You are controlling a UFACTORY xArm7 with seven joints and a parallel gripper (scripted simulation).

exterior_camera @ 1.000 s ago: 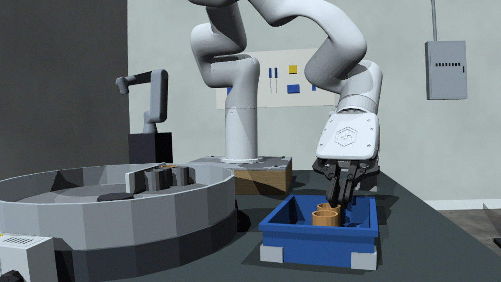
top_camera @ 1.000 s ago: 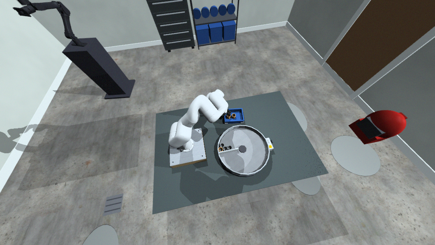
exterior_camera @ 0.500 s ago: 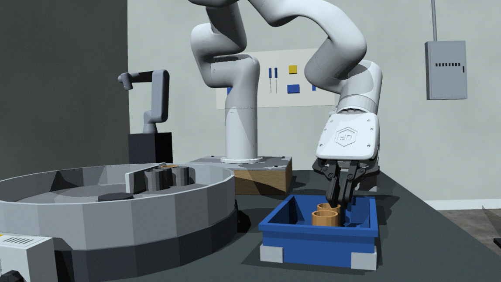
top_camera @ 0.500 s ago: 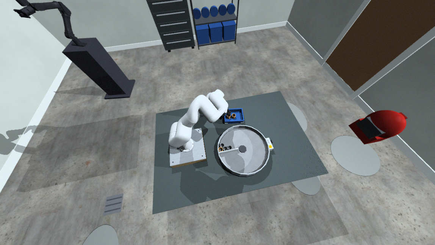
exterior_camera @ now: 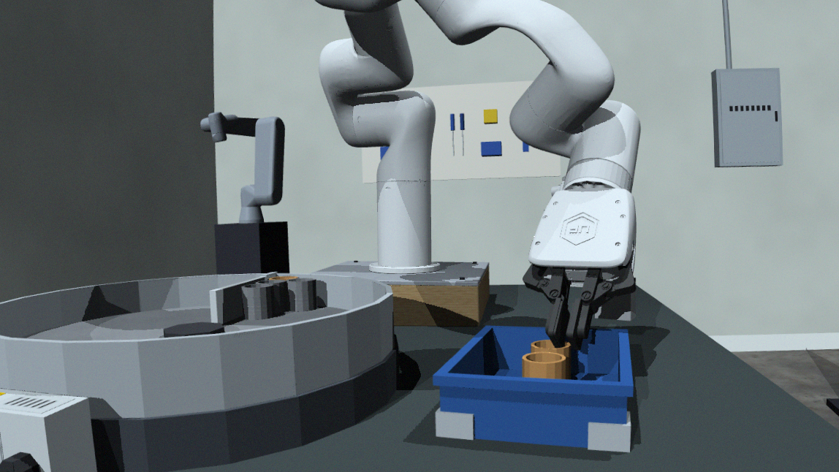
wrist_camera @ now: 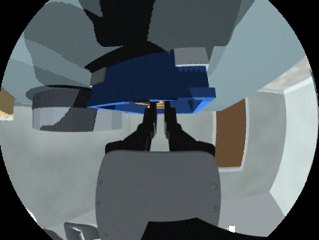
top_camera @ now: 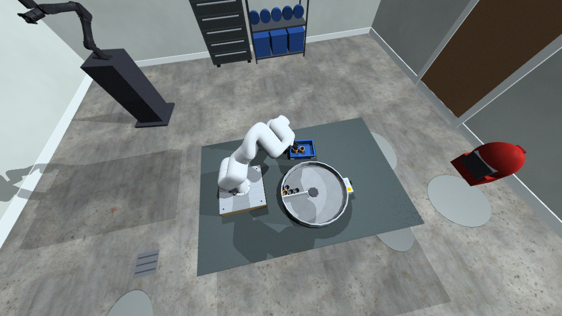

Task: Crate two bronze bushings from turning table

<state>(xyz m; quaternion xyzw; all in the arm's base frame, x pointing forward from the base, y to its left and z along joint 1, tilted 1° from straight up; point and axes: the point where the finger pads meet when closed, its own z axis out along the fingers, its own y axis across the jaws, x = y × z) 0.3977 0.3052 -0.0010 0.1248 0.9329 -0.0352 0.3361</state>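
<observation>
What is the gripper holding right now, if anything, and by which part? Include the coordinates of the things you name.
Nothing. The gripper (top_camera: 295,146) (exterior_camera: 568,343) (wrist_camera: 160,106) has its fingers slightly apart at the rim of the bronze bushing nearer the arm (top_camera: 294,151) (exterior_camera: 566,354), inside the crate (top_camera: 314,149) (exterior_camera: 498,381) (wrist_camera: 130,82), not clamped on it.

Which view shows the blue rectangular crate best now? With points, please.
Exterior: the crate (top_camera: 302,158) (exterior_camera: 533,386) (wrist_camera: 130,78) is close up, rim, inside and both hollow bronze bushings (top_camera: 301,151) (exterior_camera: 543,370) (wrist_camera: 143,103) visible. Top shows it small, the gripper (top_camera: 295,146) (exterior_camera: 568,345) (wrist_camera: 160,106) over one end; wrist, mostly outer wall, little inside.
</observation>
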